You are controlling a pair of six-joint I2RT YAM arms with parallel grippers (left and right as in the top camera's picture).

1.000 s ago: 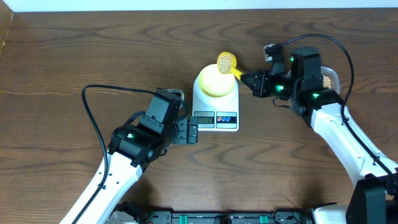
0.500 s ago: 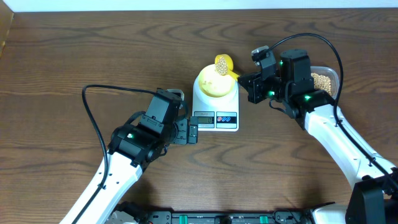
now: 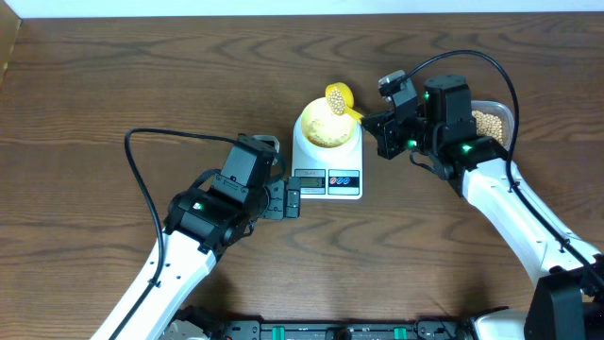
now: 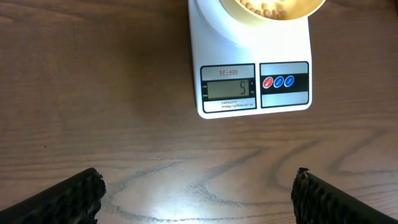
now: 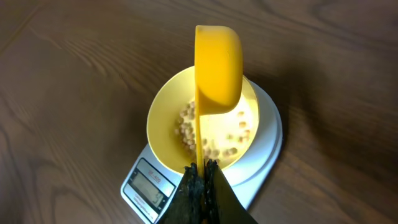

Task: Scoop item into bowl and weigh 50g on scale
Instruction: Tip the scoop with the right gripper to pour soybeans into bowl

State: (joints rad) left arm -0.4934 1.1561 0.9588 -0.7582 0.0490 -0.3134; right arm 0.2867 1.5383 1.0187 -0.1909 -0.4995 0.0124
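Beans [image 5: 185, 127] lie in bowl [image 5: 163, 124] under scoop [image 5: 217, 68] pinched by right gripper [image 5: 203, 168].

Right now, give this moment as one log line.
right hand: shut on scoop, tipped over bowl | beans: in bowl | left hand: open, empty

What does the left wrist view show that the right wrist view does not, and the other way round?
Only the left wrist view: the scale's coloured buttons, and the open left gripper over the wooden table. Only the right wrist view: the yellow scoop tipped over the bowl, its handle pinched by the shut right gripper. Both: the scale with its display, and the bowl with beans inside.
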